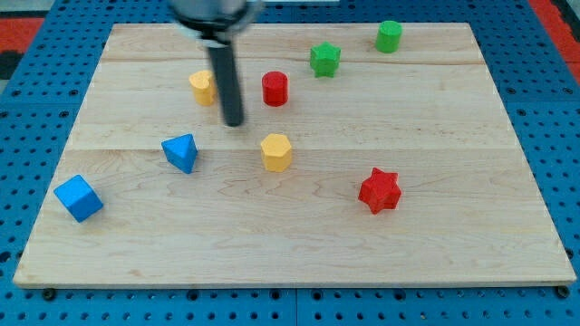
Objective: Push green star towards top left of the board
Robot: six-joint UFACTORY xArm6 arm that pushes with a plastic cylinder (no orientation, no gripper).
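Progress: push not begun; green star (pixel 324 59) sits in the upper right-of-centre part of the tabletop (pixel 453 244), far from the top-left corner.

My tip (pixel 234 122) is on the move, well to the view's left of the star and below it, between the yellow block (pixel 203 87) and the red cylinder (pixel 275 89), not touching either. There is no hand on this arm, only the rod, so it holds nothing. To push leftward the tip would need to come round to the star's right side. The red cylinder and yellow block lie close below the likely path along the top edge. Green cylinder (pixel 389 36), yellow hexagonal block (pixel 275 151), red star (pixel 379 190), blue pyramid-like block (pixel 181 152) and blue cube (pixel 78 197) seem clear of it.
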